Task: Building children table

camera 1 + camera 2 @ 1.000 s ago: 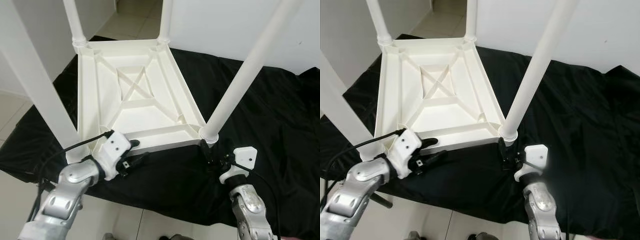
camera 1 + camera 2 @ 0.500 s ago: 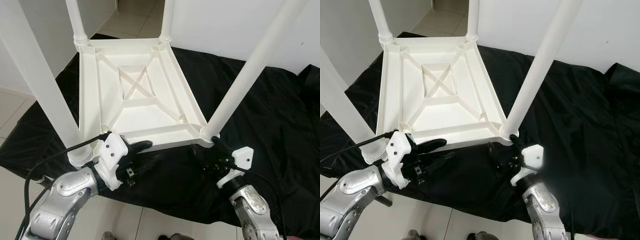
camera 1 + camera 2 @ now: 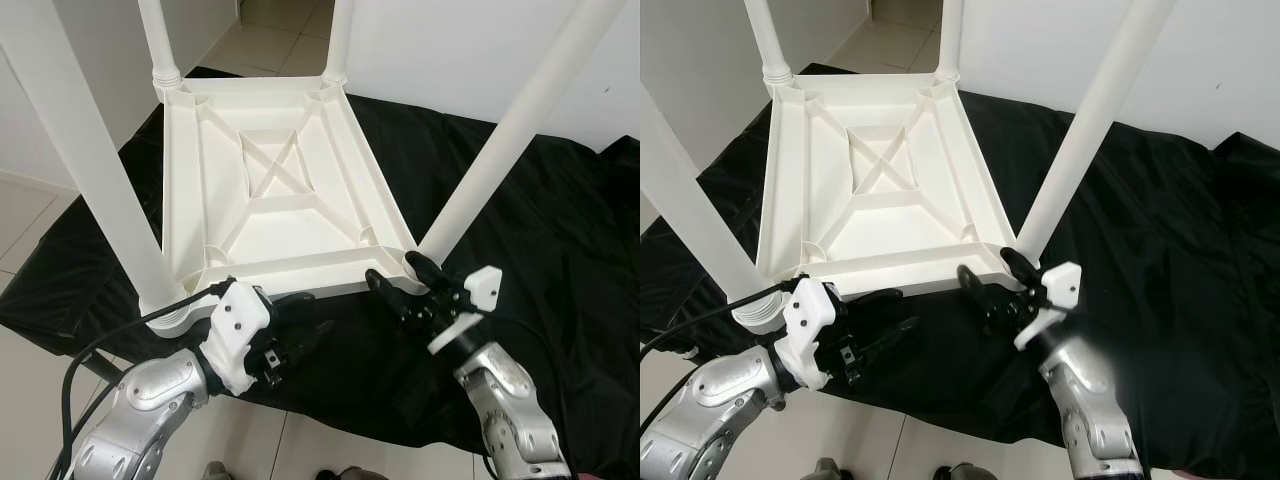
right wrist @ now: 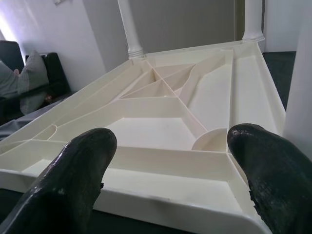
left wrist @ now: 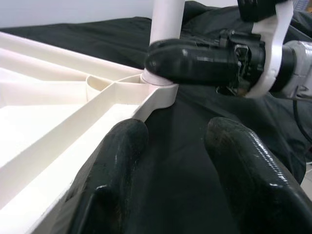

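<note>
Table (image 3: 280,190) inverted on black cloth (image 3: 560,230), underside up, four legs pointing upward. Near right leg (image 3: 500,150) seated in its corner socket; near left leg (image 3: 85,150) likewise, standing in its collar at the near left corner.

Right pincer (image 3: 402,282) at the near right corner, fingers apart, side by side above the near rim just beside the leg base; not clamped on anything. Left pincer (image 3: 300,330) low over the cloth just in front of the near rim, fingers apart, holding nothing; in the left wrist view, one finger (image 5: 109,170) close beside the rim, contact not clear.

Risks from here:
- Closing the right pincer on the thin rim instead of the leg: likely slip off smooth plastic, possible jolt to the leg.
- Pushing sideways against the near right leg: long lever, may loosen or pop from its socket if not fully seated.
- Lifting one edge alone: table may pivot and slide on the loose cloth.
- Cloth folds under the left pincer: possible snag between finger and rim
</note>
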Motion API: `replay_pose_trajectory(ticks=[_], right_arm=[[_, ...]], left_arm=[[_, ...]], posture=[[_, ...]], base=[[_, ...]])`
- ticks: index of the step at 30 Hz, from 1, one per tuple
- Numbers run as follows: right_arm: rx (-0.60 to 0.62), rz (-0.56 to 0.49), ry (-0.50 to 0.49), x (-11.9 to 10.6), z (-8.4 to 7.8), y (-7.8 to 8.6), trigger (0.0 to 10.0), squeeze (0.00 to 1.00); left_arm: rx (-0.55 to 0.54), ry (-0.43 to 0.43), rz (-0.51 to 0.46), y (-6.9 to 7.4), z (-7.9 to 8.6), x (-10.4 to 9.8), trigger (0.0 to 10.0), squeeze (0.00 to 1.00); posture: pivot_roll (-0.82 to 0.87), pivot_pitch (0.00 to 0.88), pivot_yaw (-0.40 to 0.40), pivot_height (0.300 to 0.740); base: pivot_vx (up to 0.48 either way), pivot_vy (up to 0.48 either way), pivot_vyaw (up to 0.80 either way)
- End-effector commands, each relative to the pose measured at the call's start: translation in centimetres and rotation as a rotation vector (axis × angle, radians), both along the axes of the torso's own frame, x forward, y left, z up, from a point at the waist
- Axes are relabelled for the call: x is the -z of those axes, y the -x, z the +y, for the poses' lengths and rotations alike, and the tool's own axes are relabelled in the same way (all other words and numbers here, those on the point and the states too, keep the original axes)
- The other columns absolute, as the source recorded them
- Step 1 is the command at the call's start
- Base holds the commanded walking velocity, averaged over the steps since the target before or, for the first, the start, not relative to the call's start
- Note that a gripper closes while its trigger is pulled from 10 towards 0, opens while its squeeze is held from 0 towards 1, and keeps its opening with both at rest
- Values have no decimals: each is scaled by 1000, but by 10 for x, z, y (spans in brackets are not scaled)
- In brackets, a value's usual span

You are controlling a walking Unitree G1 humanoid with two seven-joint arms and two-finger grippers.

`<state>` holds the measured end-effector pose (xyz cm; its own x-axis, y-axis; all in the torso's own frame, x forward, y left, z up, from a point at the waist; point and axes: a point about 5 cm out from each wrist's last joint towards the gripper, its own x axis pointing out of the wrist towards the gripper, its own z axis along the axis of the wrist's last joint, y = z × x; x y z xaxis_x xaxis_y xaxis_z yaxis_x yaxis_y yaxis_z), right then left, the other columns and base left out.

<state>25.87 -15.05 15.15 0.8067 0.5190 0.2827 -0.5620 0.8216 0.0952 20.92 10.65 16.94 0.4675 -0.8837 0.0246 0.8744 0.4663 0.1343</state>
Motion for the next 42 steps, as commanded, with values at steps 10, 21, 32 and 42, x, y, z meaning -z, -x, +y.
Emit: replay_pose_trajectory(ticks=[10,21,32,42], right_arm=[[-26,62,14,5,-19,-27,10000,59],[86,76,70,8,-50,-55,10000,55],[207,74,55,14,-62,-68,10000,39],[162,75,65,26,-51,-62,10000,39]], left_arm=[[78,-79,96,11,8,8,10000,0],[136,-173,130,17,20,11,10000,0],[188,-275,200,24,43,14,10000,0],[50,-423,207,7,90,11,10000,0]], posture=[[91,93,-87,740],[109,76,-79,740],[121,66,-75,740],[127,60,-80,740]], base=[[0,0,0],[0,0,0],[0,0,0],[0,0,0]])
